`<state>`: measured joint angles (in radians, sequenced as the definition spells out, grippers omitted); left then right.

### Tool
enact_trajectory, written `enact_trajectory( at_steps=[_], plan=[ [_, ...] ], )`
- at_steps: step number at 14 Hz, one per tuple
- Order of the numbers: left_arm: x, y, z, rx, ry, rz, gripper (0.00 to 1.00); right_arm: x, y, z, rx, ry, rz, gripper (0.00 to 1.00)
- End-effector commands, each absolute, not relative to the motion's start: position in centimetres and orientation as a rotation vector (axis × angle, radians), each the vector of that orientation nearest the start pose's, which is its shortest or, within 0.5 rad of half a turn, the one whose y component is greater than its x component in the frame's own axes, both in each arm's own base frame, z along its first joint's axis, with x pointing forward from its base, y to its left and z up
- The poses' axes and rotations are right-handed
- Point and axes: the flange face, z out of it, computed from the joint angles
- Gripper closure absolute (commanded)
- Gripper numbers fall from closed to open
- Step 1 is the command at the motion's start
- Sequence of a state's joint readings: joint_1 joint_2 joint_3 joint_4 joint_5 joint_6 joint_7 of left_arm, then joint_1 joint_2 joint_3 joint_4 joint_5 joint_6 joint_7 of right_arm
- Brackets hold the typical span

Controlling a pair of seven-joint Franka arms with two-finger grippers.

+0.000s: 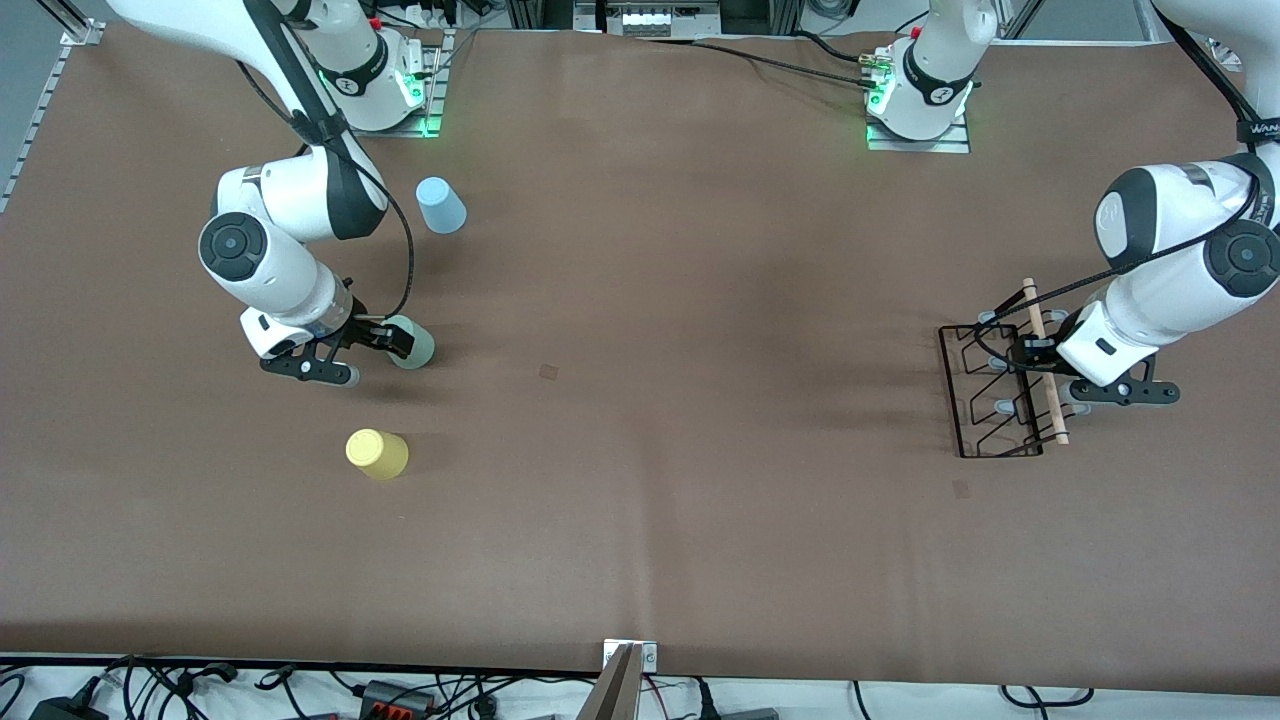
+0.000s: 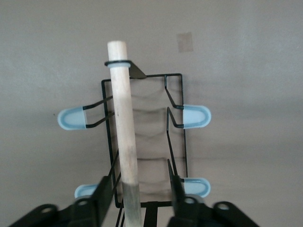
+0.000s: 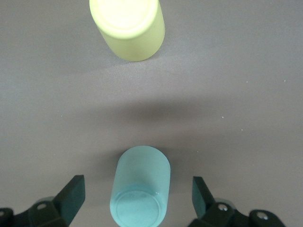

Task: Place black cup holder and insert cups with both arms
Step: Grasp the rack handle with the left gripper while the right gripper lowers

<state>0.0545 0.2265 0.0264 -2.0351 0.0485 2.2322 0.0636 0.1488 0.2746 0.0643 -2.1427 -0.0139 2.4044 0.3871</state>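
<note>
Brown covering spreads over the whole surface (image 1: pixel 640 420), and nearest the front camera on it stands the yellow cup (image 1: pixel 377 453), upside down, toward the right arm's end. Toward the left arm's end, a little farther, sits the rack (image 1: pixel 990 395), its black wire base flat on the surface, its wooden rod (image 1: pixel 1045 362) along the top and pale capped pegs (image 2: pixel 72 118) sticking out to either side. The left pincer (image 2: pixel 137 191) is down at the rod, a finger on each side of it; the fingers (image 2: pixel 102 196) stand close to the wood (whether they already press on it I cannot tell). About level with the rack, at the right arm's end, the mint cup (image 1: pixel 411 342) stands upside down, and the right pincer (image 3: pixel 137 194) hovers above it with its fingers (image 3: pixel 71 196) spread wide, clear of the cup on both sides. The blue cup (image 1: pixel 440 205), also upside down, is farthest from the camera, near the right arm's base and well apart from the other two.
</note>
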Motion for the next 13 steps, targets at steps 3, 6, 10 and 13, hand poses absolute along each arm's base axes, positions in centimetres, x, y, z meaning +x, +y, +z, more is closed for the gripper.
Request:
enact_trajectory(
  at_steps=[3, 6, 10, 13],
  plan=[
    [58.2, 5.7, 33.1, -3.085, 0.043, 0.046, 0.79, 55.5, 12.0, 27.5, -3.133, 0.267, 0.000, 0.00],
    [58.4, 5.6, 33.5, -3.085, 0.045, 0.034, 0.90, 55.5, 12.0, 27.5, -3.136, 0.262, -0.004, 0.00],
    [59.5, 5.6, 35.9, -3.081, 0.049, -0.023, 0.97, 55.5, 11.8, 27.5, -3.138, 0.263, -0.005, 0.00],
    [61.2, 2.4, 41.5, -3.084, 0.121, 0.035, 0.98, 55.2, 11.8, 26.7, -3.142, 0.268, 0.021, 0.00]
  ],
)
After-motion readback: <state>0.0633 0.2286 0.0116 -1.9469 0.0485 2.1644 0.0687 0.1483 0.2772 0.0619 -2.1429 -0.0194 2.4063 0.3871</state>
